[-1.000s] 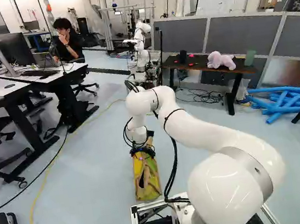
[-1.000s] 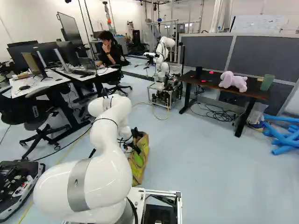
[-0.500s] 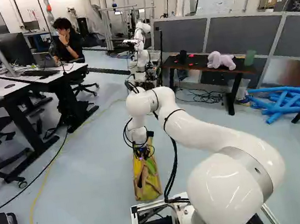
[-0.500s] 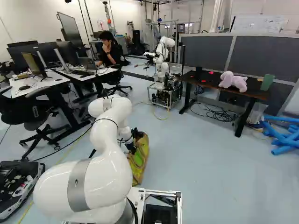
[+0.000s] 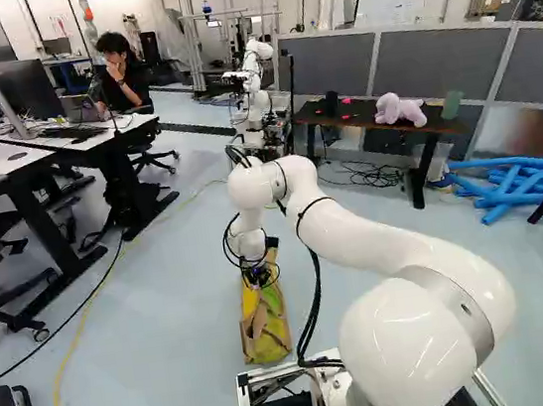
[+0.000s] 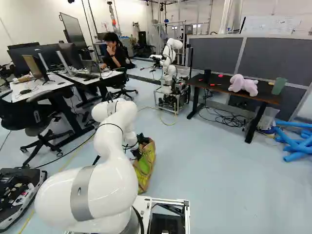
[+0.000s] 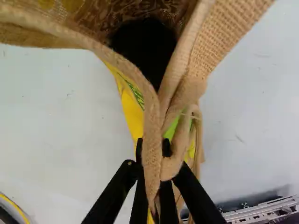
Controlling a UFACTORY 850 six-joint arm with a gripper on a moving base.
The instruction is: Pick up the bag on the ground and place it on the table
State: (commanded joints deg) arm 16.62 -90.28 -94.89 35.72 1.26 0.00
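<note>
No legible text, brand, number or sign. Marks seen, none readable: faint writing on whiteboard (image 6: 270, 24), 1 o'clock in right base view; small white label (image 6: 36, 116) on office chair (image 6: 22, 109), 9 o'clock, same view; green print on yellow side of burlap-edged bag (image 6: 146, 168), 6 o'clock, same view.

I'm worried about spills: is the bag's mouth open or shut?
Open: ahead of the pincer, the bag gapes around a dark hollow.
</note>
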